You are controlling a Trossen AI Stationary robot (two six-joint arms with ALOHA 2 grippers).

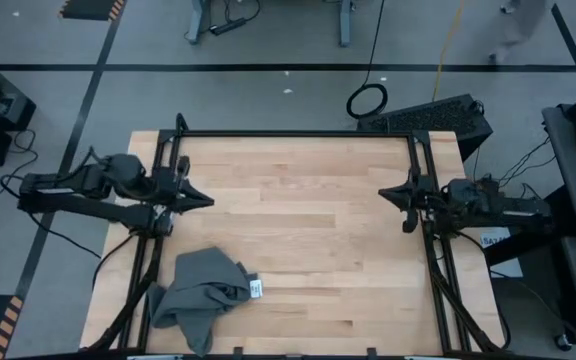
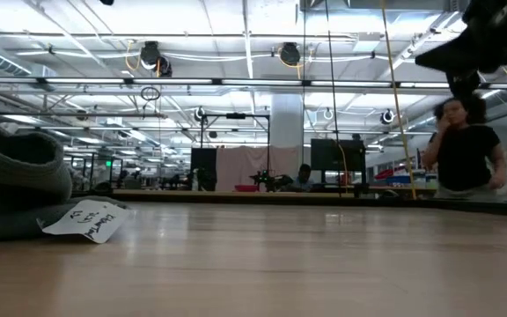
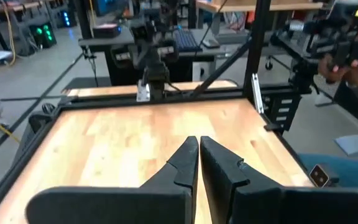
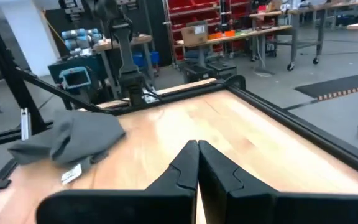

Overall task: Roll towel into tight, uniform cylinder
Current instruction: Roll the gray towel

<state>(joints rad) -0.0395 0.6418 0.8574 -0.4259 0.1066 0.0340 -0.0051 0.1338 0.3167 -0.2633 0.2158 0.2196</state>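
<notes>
The dark grey towel (image 1: pixel 203 292) lies crumpled in a loose heap on the wooden table near its front left corner, its white tag (image 1: pixel 256 288) at its right edge. It also shows in the right wrist view (image 4: pixel 70 140) and at the left of the low view (image 2: pixel 11 180), with the tag (image 2: pixel 86 218) resting on the table. My left gripper (image 1: pixel 208 200) is shut and empty at the table's left side, farther back than the towel. My right gripper (image 1: pixel 383 194) is shut and empty at the table's right side. No cylinder shows.
A black metal frame (image 1: pixel 298 134) runs around the table's edges. The bare wood (image 1: pixel 318 240) between the two grippers is free. A person (image 2: pixel 465 150) stands in the room beyond the table.
</notes>
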